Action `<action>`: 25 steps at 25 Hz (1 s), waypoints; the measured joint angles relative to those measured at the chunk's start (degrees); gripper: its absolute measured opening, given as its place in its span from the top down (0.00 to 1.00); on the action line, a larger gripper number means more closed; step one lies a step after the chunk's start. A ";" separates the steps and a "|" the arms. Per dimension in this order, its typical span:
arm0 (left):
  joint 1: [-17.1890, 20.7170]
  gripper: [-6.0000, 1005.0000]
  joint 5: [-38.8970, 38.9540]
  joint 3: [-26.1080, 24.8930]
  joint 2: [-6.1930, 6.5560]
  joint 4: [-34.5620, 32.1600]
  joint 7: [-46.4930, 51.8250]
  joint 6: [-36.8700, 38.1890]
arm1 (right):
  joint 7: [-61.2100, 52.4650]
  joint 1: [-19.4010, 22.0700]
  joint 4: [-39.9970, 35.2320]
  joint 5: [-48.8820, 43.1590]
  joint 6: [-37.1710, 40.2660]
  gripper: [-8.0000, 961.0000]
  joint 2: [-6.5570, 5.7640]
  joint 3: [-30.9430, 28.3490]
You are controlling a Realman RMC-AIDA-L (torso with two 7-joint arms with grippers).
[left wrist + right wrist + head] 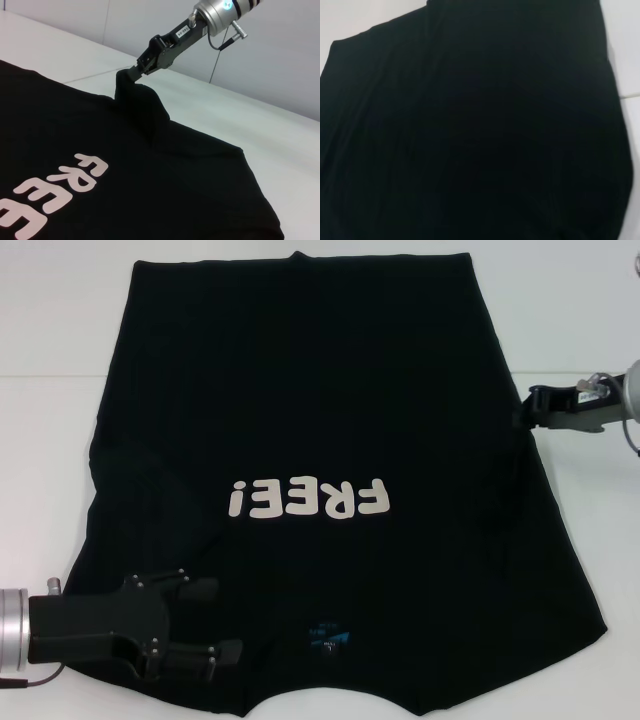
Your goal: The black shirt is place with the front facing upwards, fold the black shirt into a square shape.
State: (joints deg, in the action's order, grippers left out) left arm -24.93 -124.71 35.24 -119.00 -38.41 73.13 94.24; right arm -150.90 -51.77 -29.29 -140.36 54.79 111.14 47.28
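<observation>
The right gripper [134, 71] is pinched shut on a peak of the black shirt [320, 420] at the cloth's three o'clock edge, probably to straighten that side and let it go. Its arm reaches in low from the right. At seven o'clock the left gripper [222, 625] rests over the shoulder area, fingers spread, forearm level. The shirt lies flat on the white table [50, 330], lettering up.

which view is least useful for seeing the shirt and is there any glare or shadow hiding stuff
Right wrist view is weakest: the black shirt fills it as soft, nearly featureless black. Head view is evenly lit with no glare, though the left gripper blends into the cloth. Left wrist view is clearest, showing the right gripper pinching a raised fold against the white table.
</observation>
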 joint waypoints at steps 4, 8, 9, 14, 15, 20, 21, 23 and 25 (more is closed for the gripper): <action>0.06 0.08 0.00 -0.05 0.00 0.00 0.00 0.02 | 1.46 0.00 0.21 0.97 -0.65 0.90 0.77 -0.45; 0.07 0.08 0.00 -0.11 0.00 0.00 0.00 0.00 | 6.18 0.38 0.96 7.04 0.12 0.85 0.90 -0.59; 0.06 0.08 0.00 -0.13 0.00 0.00 0.00 -0.02 | 7.53 0.46 1.34 8.92 0.57 0.84 0.87 -0.59; 0.06 0.08 0.00 -0.17 0.00 0.00 0.00 -0.11 | 14.39 0.57 3.50 17.90 3.13 0.79 0.32 -0.70; 0.07 0.08 0.00 -0.18 0.00 0.00 0.00 -0.11 | 14.90 0.62 3.53 18.43 3.17 0.78 0.32 -0.70; 0.10 0.08 0.28 -0.46 -0.07 0.12 0.99 0.18 | 18.66 2.23 2.90 19.39 3.53 0.71 0.51 -1.50; 0.11 0.08 0.40 -0.52 -0.07 0.18 1.41 0.29 | 21.43 3.01 2.59 20.38 4.99 0.67 0.66 -2.05; 0.06 0.08 1.24 -0.84 0.17 0.43 4.84 0.84 | 27.86 4.57 2.15 22.98 8.88 0.60 0.87 -2.81; -0.14 0.08 1.90 -2.11 0.74 0.85 8.86 1.92 | 36.17 6.80 2.01 26.36 14.31 0.53 0.95 -3.05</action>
State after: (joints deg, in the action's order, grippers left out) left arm -25.08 -122.81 33.14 -118.26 -37.56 81.98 96.15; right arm -114.72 -44.96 -27.28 -114.00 69.10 112.09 44.22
